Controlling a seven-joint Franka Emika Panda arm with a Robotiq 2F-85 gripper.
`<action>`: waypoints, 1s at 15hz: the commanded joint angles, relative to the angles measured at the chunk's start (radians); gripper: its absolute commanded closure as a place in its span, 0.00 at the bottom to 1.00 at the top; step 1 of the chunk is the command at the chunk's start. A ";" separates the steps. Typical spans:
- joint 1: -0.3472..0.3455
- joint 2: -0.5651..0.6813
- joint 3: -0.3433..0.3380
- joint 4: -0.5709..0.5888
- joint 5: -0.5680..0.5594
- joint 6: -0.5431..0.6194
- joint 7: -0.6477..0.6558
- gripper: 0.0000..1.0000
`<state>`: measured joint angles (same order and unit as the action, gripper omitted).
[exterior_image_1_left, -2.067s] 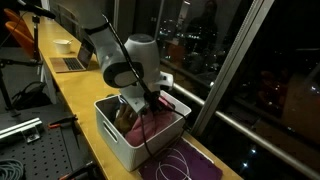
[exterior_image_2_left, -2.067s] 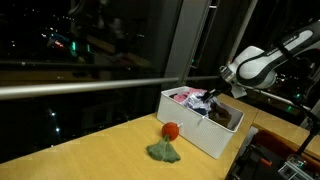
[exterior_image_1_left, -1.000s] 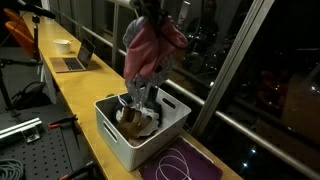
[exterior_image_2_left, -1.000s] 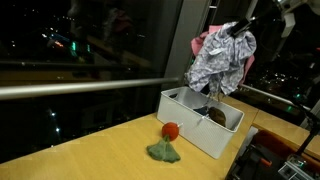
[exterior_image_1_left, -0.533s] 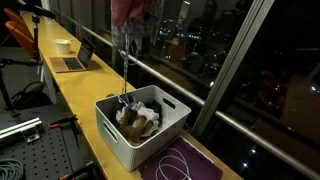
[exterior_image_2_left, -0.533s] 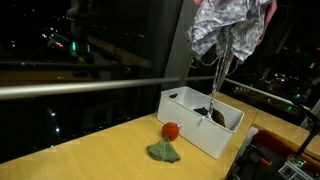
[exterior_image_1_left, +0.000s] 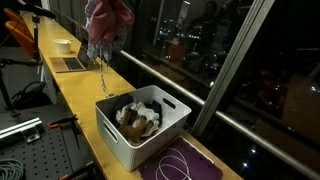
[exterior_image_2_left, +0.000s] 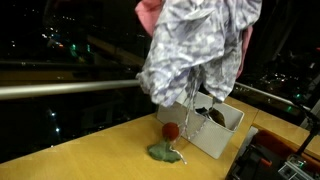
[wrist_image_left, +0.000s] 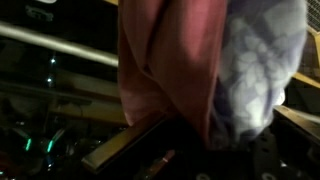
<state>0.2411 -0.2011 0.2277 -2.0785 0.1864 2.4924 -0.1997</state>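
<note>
Nothing to read here right now: no lettering, label or number shows up on the cloth or on the white bin.

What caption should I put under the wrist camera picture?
A pink and grey cloth dangling, filling most of the view.

Exterior view, set high: you look down the length of the wooden counter, with the white bin just below centre, the laptop at 10 o'clock and the window at 3 o'clock. Exterior view, low and near: you face the window across the counter, bin at 4 o'clock. Both share the bin and the hanging garment. Your wrist view sits close against that garment, which fills most of it.
</note>
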 joint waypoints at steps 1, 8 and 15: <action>0.038 0.153 0.037 -0.005 -0.020 0.087 0.024 0.97; 0.008 0.344 0.027 -0.047 -0.074 0.149 0.012 0.97; -0.042 0.365 0.019 -0.066 -0.057 0.155 0.010 0.56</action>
<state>0.2013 0.1765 0.2448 -2.1314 0.1389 2.6264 -0.1930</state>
